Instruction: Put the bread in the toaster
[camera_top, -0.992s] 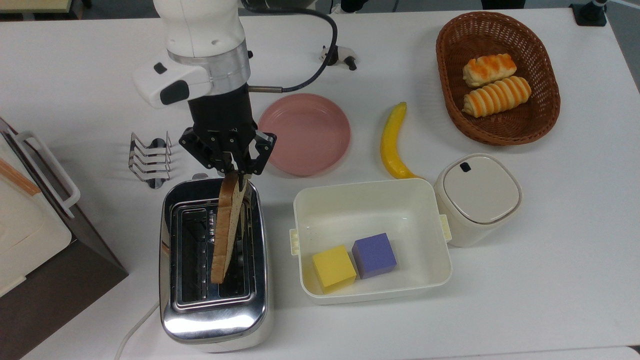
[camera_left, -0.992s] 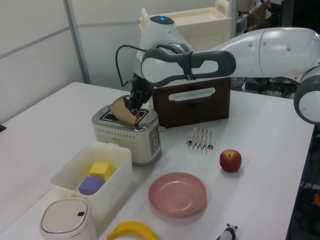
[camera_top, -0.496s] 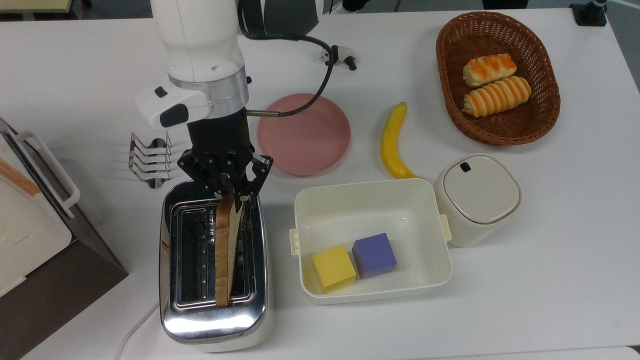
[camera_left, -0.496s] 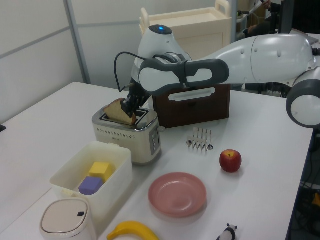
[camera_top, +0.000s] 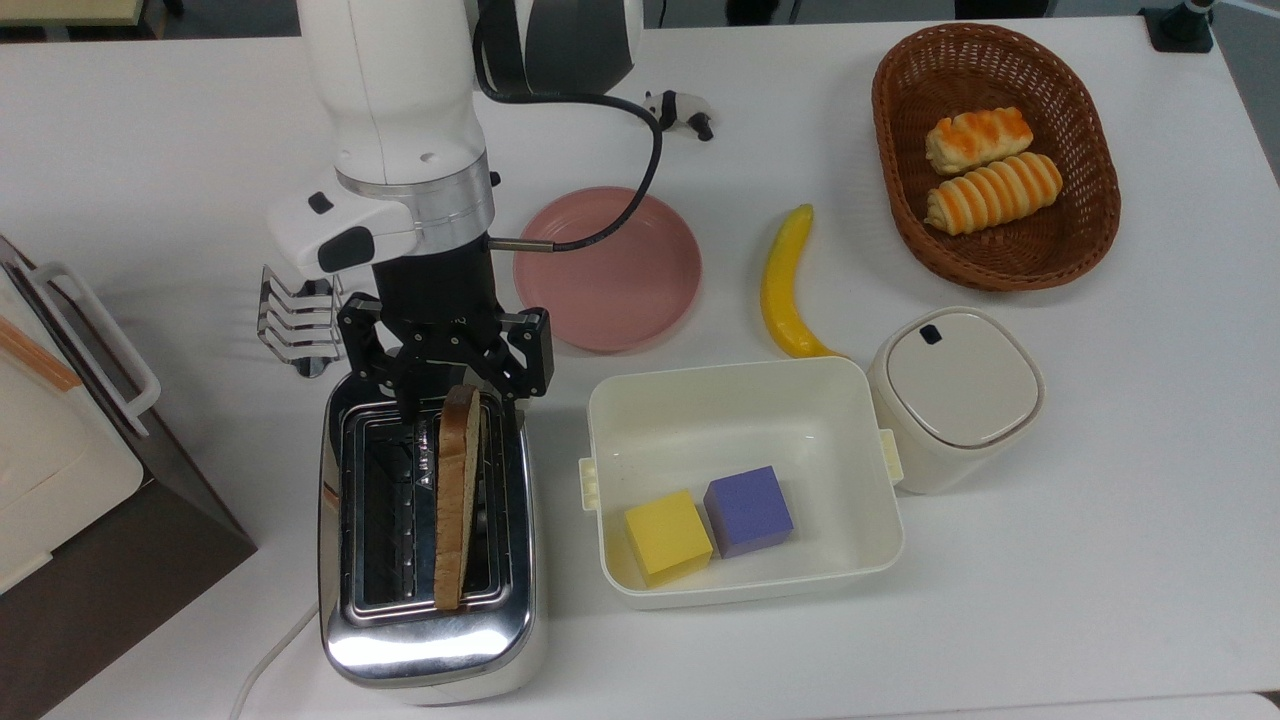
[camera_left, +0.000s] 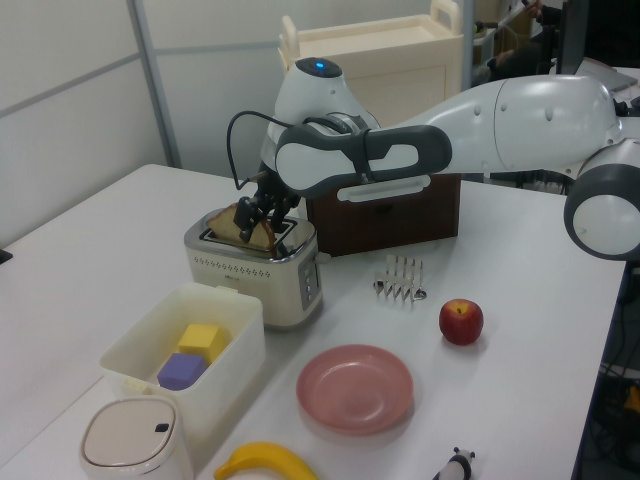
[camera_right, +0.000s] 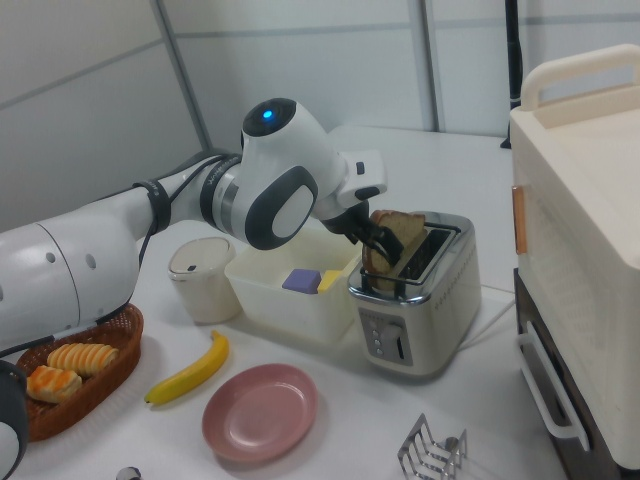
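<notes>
The chrome toaster stands at the table's front in the top view's left half. The tan bread stands on edge in the slot on the top view's right, its upper crust sticking out. My gripper hangs open just over the bread's far end, one finger on each side and neither touching it. In the left view the bread pokes up from the toaster beside the gripper. The right view has the bread rising out of the toaster, gripper at its near end.
Behind the toaster are a wire toast rack and a pink plate. On the top view's right of the toaster sit a white box holding two cubes, a banana, a lidded canister and a basket of rolls. A brown cabinet stands at the top view's left.
The bread went from tilted above the slot to upright and lower inside it. The gripper let go of it, and its fingers have spread apart.
</notes>
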